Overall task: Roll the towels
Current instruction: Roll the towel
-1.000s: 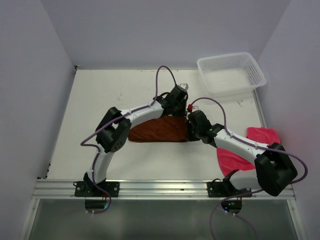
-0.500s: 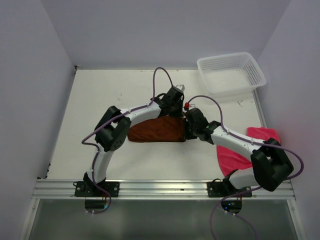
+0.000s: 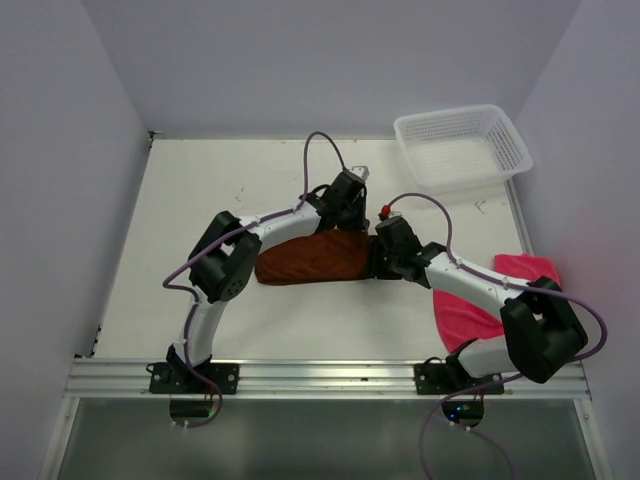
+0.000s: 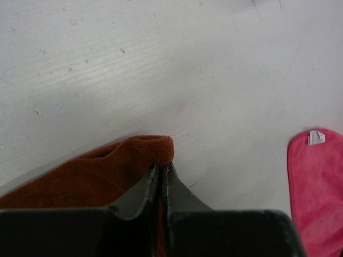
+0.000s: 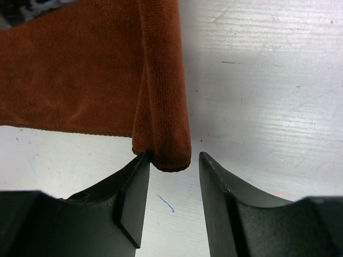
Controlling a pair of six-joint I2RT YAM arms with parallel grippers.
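The rust-brown towel lies across the middle of the table, its right end folded into a thick roll. My left gripper is shut on the far corner of that rolled end. My right gripper stands open at the near end of the roll, its left finger touching the cloth and the right one apart from it. The bright pink towel lies flat at the right under my right arm; its edge with a white label shows in the left wrist view.
A white mesh basket stands at the back right corner. The table is walled at the back and on both sides. A small blue mark is on the table surface between my right fingers.
My right gripper has opened and let go of the near end of the brown roll. Both arms shifted slightly left, then the right drew back a little; the left keeps its grip.
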